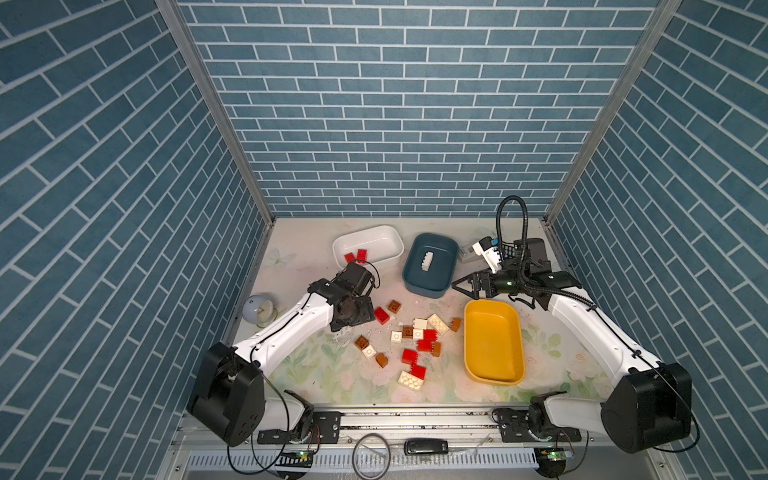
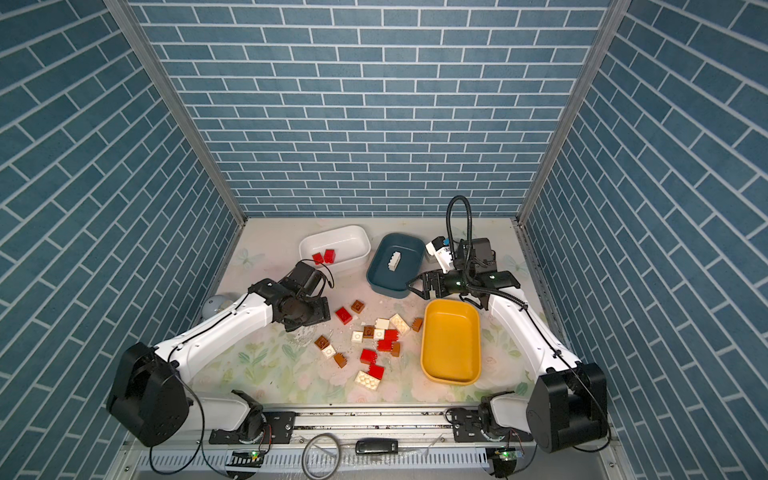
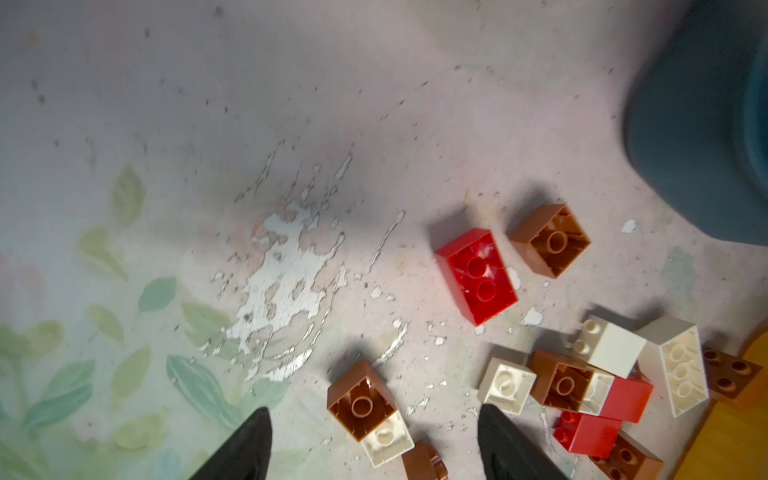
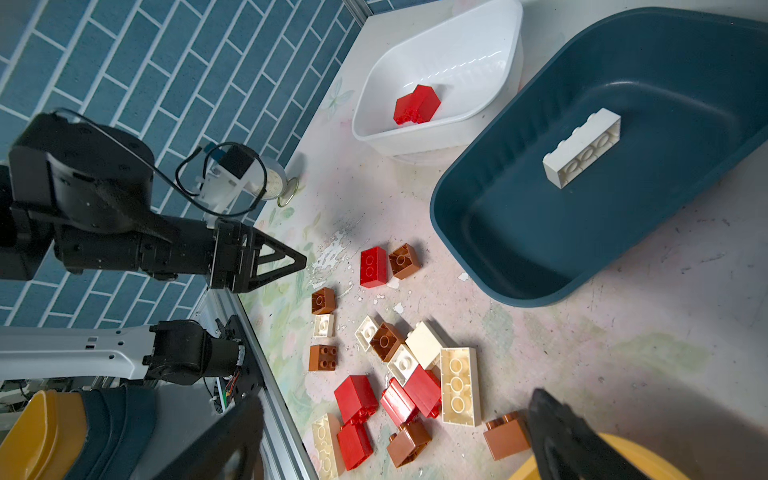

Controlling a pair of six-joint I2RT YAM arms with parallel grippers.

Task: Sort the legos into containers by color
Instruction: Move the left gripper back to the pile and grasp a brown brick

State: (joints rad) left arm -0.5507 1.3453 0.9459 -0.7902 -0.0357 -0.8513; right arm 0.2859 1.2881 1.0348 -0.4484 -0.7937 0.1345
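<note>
The left claw (image 3: 374,428) is hanging open and empty just above the tabletop (image 1: 303,266). Its two black fingers (image 3: 249,449) are standing wide apart over a brown brick (image 3: 360,402) and a small white brick (image 3: 388,440) that are touching each other. The right claw (image 1: 462,289) is also standing wide open and gripping nothing. It is hovering near the far end of the yellow tub (image 1: 494,345), just beside the blue tub (image 1: 428,291).

The loose bricks (image 1: 417,338), red, brown and white, are lying scattered on the tabletop between the left arm and the yellow tub. A single red brick (image 1: 381,314) is lying a little apart from the cluster, close to the left claw. Two red bricks (image 1: 355,256) are sitting in the white tub (image 1: 376,241), and one long white brick (image 1: 427,261) is lying in the blue tub.
</note>
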